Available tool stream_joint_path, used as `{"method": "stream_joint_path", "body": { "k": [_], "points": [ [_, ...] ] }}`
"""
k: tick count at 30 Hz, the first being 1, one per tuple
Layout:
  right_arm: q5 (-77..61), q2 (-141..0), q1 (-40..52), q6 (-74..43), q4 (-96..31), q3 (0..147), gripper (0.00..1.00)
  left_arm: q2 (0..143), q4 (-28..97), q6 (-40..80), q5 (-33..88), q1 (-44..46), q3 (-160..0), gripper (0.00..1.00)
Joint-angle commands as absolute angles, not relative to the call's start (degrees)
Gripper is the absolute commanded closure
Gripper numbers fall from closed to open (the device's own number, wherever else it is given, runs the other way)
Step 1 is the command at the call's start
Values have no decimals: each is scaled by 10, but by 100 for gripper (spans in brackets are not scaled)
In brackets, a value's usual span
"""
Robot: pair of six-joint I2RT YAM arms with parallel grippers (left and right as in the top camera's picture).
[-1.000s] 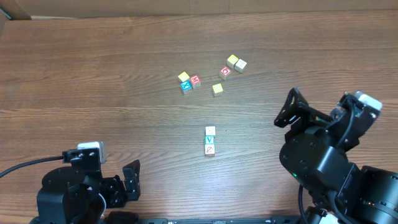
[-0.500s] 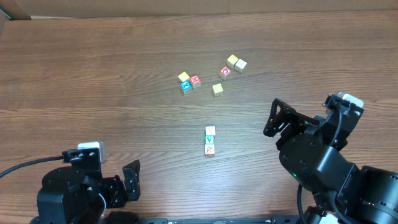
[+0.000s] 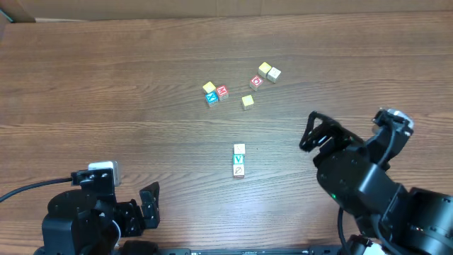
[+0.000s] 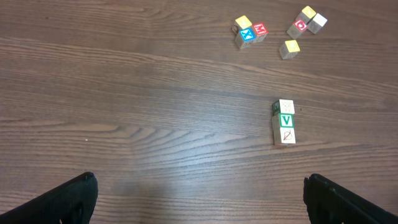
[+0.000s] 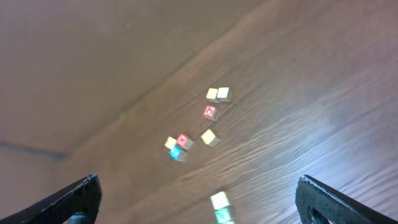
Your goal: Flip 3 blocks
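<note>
1. The 3 blocks point(image 3: 239, 161) are lying touching in a short row near the table's middle, probably lined up for flipping in turn.
2. The right gripper point(image 3: 316, 132) is hanging open off to their right, gripping nothing; the left gripper point(image 3: 148, 205) is sitting open near the front edge.
3. The wooden table point(image 3: 106, 85) is also carrying 7 scattered cubes point(image 3: 241, 86) farther back.
</note>
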State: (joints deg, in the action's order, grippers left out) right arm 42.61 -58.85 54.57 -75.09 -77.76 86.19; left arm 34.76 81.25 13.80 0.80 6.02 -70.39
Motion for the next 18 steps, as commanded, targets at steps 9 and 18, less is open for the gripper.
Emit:
{"method": "stream_joint_path", "body": {
  "k": [9, 18],
  "points": [
    [187, -483, 299, -1150, -674, 662, 0, 343, 813, 142, 4, 65, -713, 0],
    [104, -278, 156, -1239, -497, 385, 0, 343, 813, 142, 4, 65, -713, 0]
  ]
}}
